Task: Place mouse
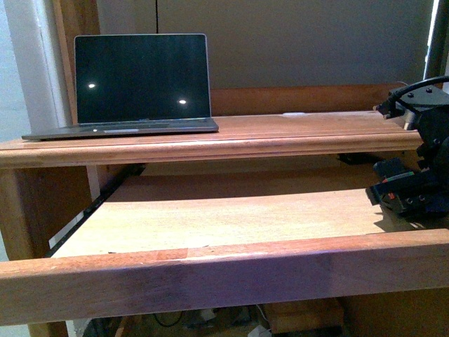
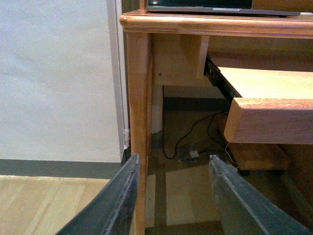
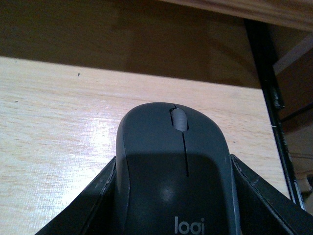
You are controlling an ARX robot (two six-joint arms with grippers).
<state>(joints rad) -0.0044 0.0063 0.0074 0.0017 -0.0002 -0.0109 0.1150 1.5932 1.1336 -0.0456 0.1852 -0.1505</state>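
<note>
Dark grey mouse [image 3: 176, 166]; gripped above shelf [image 3: 58, 122]

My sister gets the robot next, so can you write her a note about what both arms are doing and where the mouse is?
Right gripper: shut on the mouse, over the right end of the pull-out shelf. I cannot tell whether the mouse touches the wood.
Left gripper: open, empty, low beside the desk's left leg.
Done: the mouse is gripped and at the shelf.
Left: set it down, open the right gripper, probably back the arm out.
</note>
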